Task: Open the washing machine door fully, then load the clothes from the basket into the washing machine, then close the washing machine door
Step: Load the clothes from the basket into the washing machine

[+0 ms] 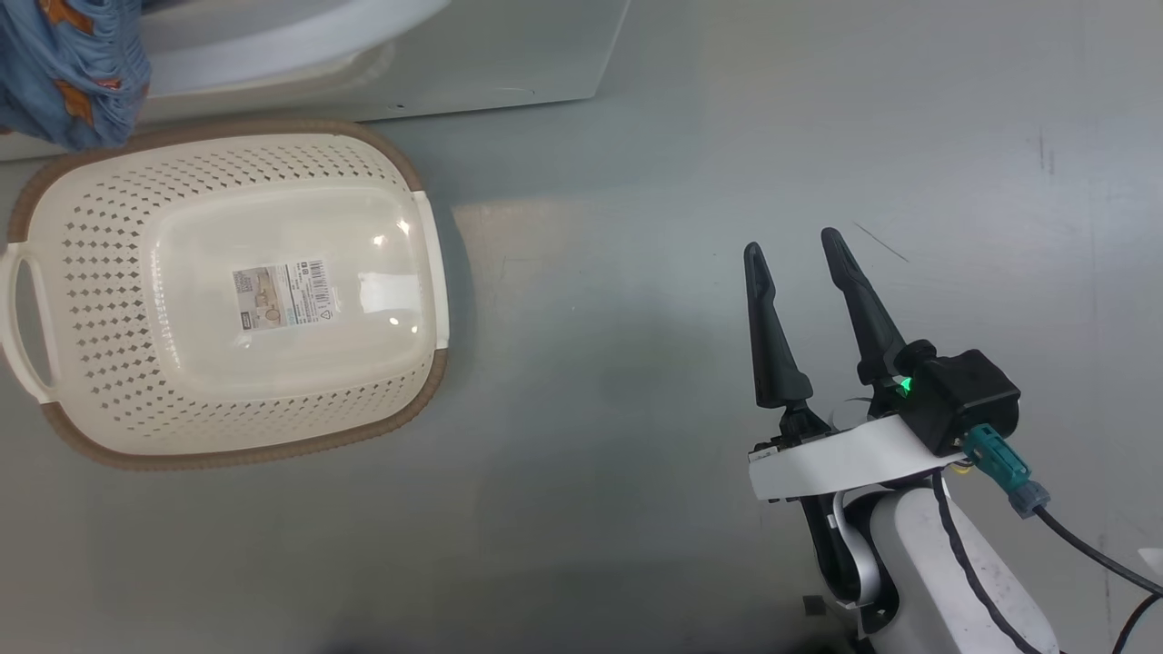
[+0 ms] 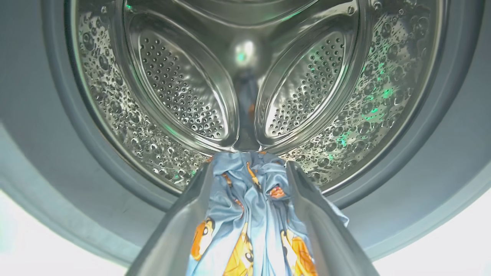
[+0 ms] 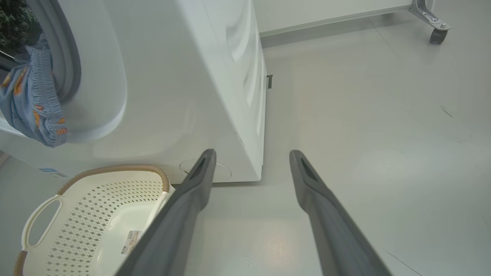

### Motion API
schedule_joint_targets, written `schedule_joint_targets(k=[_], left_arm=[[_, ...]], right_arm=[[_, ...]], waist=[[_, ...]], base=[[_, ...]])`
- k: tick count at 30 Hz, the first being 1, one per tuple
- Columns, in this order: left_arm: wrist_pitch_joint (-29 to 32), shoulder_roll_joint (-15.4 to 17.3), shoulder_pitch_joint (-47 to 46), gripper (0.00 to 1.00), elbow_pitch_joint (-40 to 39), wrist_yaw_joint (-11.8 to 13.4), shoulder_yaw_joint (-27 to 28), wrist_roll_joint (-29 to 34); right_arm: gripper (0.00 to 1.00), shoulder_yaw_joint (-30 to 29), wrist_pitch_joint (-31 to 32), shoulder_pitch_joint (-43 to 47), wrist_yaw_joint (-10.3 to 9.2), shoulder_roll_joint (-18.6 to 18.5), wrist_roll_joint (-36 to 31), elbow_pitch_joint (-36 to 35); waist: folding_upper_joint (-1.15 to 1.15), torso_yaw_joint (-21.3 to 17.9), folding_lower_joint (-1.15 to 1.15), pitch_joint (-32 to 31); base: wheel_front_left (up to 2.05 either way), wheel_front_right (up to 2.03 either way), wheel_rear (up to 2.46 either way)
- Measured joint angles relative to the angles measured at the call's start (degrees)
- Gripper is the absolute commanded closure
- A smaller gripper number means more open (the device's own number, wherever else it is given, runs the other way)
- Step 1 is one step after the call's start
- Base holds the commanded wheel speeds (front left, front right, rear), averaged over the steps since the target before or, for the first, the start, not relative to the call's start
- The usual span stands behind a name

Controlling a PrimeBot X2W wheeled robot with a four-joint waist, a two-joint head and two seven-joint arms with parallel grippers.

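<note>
Clothes [image 2: 249, 222] — bunched beyond open fingers [image 2: 180, 230] of left end effector [image 2: 250, 167].

Basket [image 1: 100, 272] upright on floor, just in front of washing machine [image 3: 172, 96]. Cream-white, perforated walls, brown rim, side handles, bare bottom showing label sticker [image 1: 282, 295]. Clothes [image 3: 34, 99] bunched at mouth of machine: light blue fabric, orange-brown figures, gathered ribbed edge, hanging over grey gasket [image 2: 57, 134] and down the white front, above basket's far corner. Mouth open; shiny perforated steel drum [image 2: 184, 88] in plain sight, fabric's leading end reaching into it.
</note>
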Motion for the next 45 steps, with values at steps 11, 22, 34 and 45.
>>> schedule_joint_targets(k=[11, 22, 34, 45], left_arm=[[0.0, -2.2, 8.0, 0.0, -1.1, 0.0, 3.7, 1.8], [0.0, -4.3, 13.5, 0.0, -3.1, 0.0, 4.5, 3.9], [0.0, -6.0, 18.8, 0.0, -4.6, 0.0, 4.9, 4.6], [0.0, -6.7, 23.3, 0.0, -4.9, 0.0, 5.5, 5.6]], right_arm=[[0.0, 0.0, 0.0, 0.0, 0.0, -0.1, 0.0, 0.2], [0.0, 0.2, 0.0, 0.0, 0.0, -0.1, 0.0, 0.4], [0.0, 0.2, 0.0, 0.0, 0.0, -0.1, 0.0, 0.6], [0.0, 0.2, 0.0, 0.0, 0.0, -0.1, -0.1, 1.0]], waist=[[0.0, 0.1, 0.0, -0.8], [0.0, 0.3, 0.0, -1.0], [0.0, 0.4, 0.0, -1.2], [0.0, 0.3, 0.0, -2.0]], base=[[0.0, 0.0, 0.0], [0.0, 0.0, 0.0], [0.0, 0.0, 0.0], [0.0, 0.0, 0.0]])
